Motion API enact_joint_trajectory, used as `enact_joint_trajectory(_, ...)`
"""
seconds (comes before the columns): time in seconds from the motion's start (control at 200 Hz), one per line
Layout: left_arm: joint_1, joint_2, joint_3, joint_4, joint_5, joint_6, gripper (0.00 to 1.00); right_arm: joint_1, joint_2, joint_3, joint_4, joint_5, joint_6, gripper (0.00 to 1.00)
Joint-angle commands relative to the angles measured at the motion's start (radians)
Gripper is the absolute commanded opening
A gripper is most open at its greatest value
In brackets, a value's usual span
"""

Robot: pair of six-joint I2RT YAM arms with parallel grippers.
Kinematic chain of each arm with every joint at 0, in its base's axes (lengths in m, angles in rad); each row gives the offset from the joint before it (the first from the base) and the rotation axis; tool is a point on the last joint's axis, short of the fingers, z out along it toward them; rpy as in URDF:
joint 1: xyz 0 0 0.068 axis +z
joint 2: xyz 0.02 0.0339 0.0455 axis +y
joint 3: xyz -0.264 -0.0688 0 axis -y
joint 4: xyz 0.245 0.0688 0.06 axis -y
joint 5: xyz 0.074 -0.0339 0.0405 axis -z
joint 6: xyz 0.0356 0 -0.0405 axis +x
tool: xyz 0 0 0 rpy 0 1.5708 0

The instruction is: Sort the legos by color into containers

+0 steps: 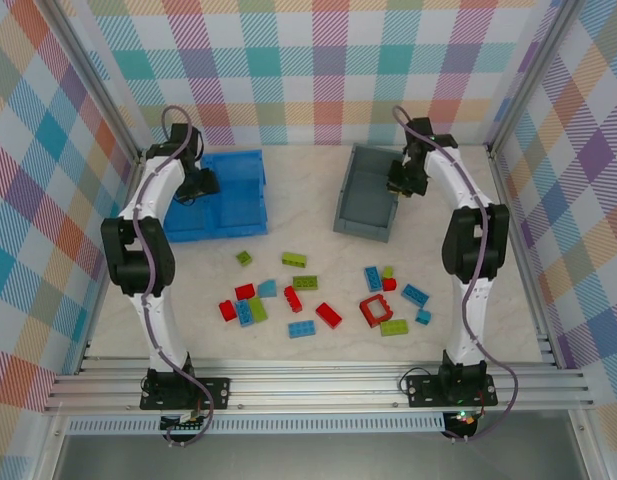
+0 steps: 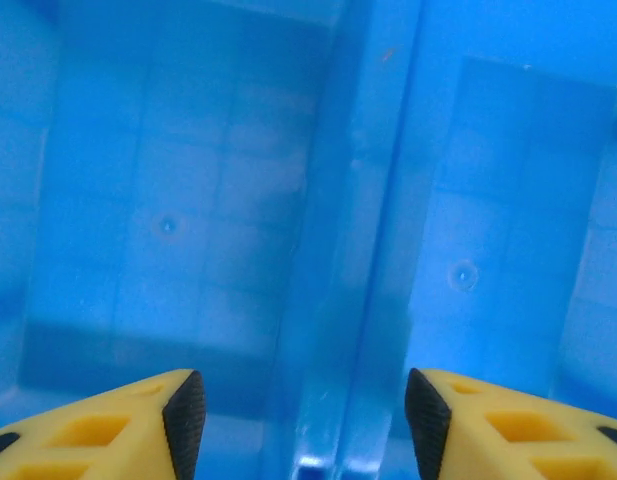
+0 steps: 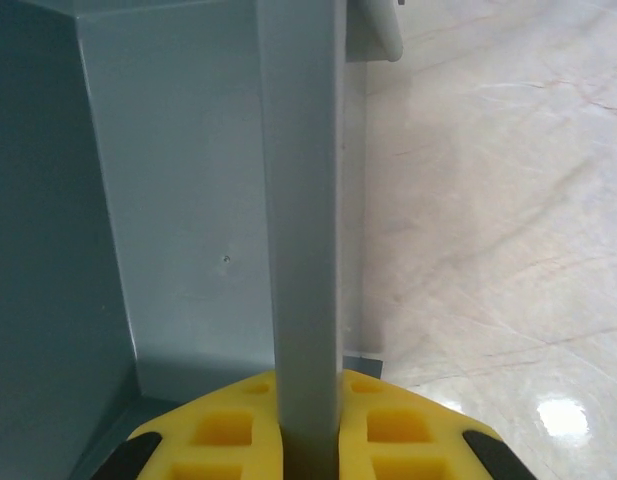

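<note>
Legos (image 1: 305,282) are scattered across the marbled counter (image 1: 508,320). Beyond, the blue bin (image 1: 243,215) is overhung by the open left end effector (image 2: 303,420), and the grey bin (image 1: 353,200) is pinched at its wall by the right end effector (image 3: 308,430). All is enclosed by checked walls (image 1: 328,70).

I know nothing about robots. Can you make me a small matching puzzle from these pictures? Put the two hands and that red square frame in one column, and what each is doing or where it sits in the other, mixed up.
Column one:
1. left hand
2. right hand
3. red square frame

Column two:
A. lying on the table among loose bricks
B. shut on the grey bin, clamping its wall
C. open, above the blue bin, over its divider

Pairs: 1-C, 2-B, 3-A.
</note>
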Motion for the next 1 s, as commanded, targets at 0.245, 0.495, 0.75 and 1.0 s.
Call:
enact_joint_trajectory(0.245, -0.062, 0.117, 0.101, -0.029, 0.152, 0.098, 0.07, 0.032, 0.068, 0.124, -0.079, -0.033, -0.123, 0.11)
enact_joint_trajectory(0.495, -0.215, 0.120, 0.132, 0.003, 0.203, 0.002, 0.00, 0.033, 0.069, 0.151, -0.108, -0.010, -0.148, 0.11)
enact_joint_trajectory(0.75, -0.327, 0.195, 0.250, -0.070, 0.133, 0.020, 0.00, 0.008, 0.100, 0.193, -0.172, 0.051, -0.173, 0.12)
enact_joint_trajectory(1.0, -0.327, 0.075, 0.197, -0.016, 0.080, -0.107, 0.41, -0.028, 0.082, 0.175, -0.165, 0.101, -0.197, 0.13)
